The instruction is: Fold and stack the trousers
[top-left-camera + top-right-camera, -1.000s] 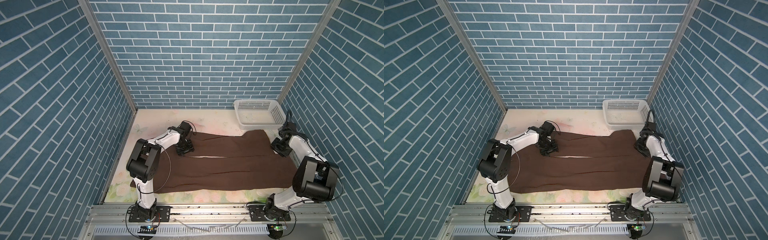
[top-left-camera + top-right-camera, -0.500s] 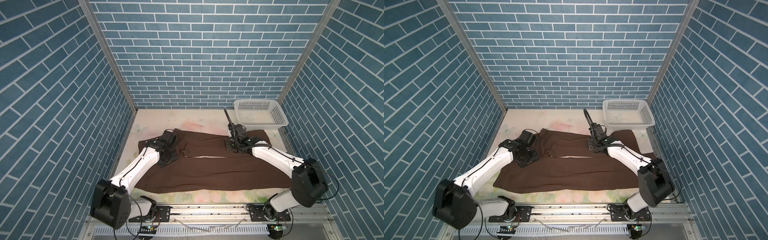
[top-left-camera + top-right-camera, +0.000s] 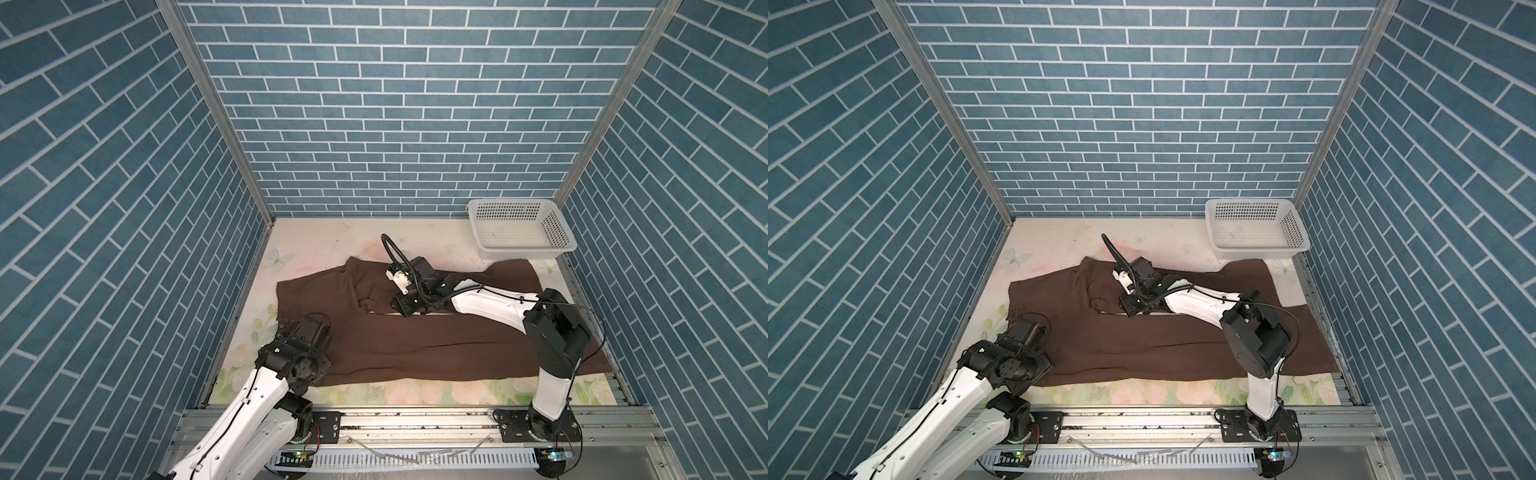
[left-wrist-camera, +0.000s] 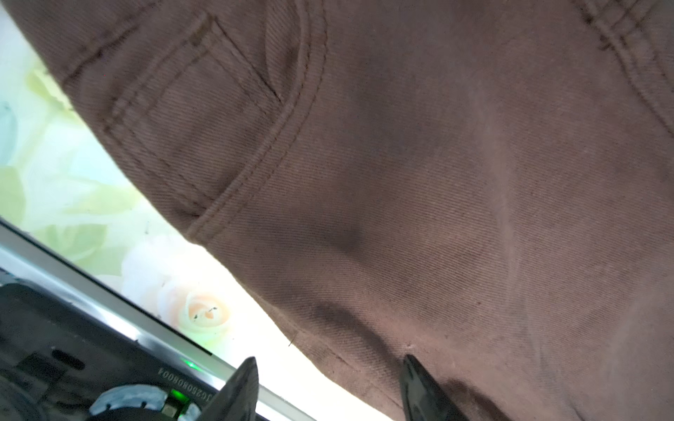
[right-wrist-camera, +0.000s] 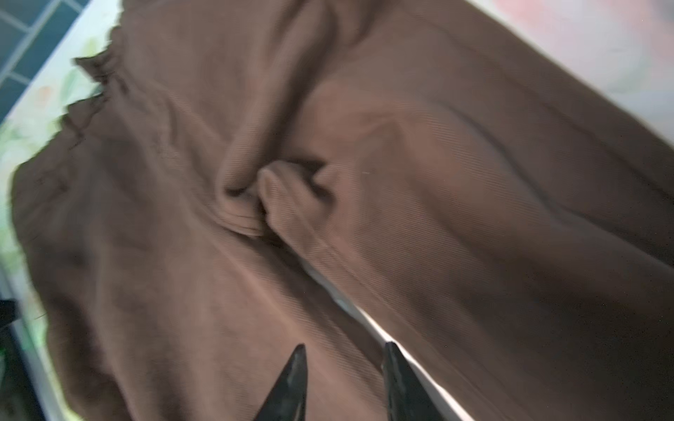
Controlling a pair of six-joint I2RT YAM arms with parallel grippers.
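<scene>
The trousers (image 3: pixel 436 345) lie unfolded across the tabletop (image 3: pixel 316 245). The waist is at the left edge, and the two legs run side by side to the right edge, with the far hem just beside the basket (image 3: pixel 528 251) in the far right corner. Both arms have moved within the last second. The right gripper (image 5: pixel 344 368) has left the far hem and come across to the crotch at mid-table. Its jaws are parted with nothing between them, over a ruck (image 5: pixel 262 197) where the legs split. The left gripper (image 4: pixel 328 379) has drawn back from the crotch to the near left corner. It is released too, with one tip over the waist by the pocket (image 4: pixel 204 120) and the other past the cloth's edge. The waist has meanwhile stayed at the left edge. By the look of it this is still smoothing. No fold has been made, and the ruck needs flattening before one leg goes over the other.
</scene>
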